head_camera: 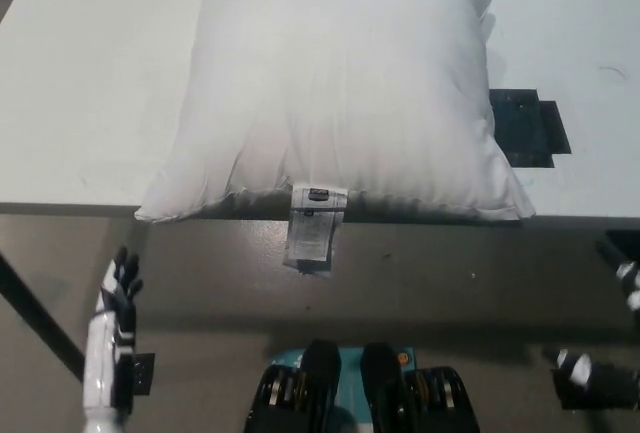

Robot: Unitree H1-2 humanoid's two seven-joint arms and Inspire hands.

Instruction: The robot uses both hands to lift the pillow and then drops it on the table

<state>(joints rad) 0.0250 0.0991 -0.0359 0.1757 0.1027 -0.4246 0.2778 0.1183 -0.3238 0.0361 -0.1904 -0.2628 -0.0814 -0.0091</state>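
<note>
a: head view, where's the pillow (340,93) sitting?
b: flat on the white table (80,83), near edge right at the table's lip, its tag (312,228) hanging over the front. dark patch (525,128) on the table touching its right side.
a: hands?
b: both down below the table edge, well apart from it. white left hand (112,338) at lower left, fingers spread, holding nothing. black right hand (610,353) at lower right, mostly cut off, can't tell its fingers.
</note>
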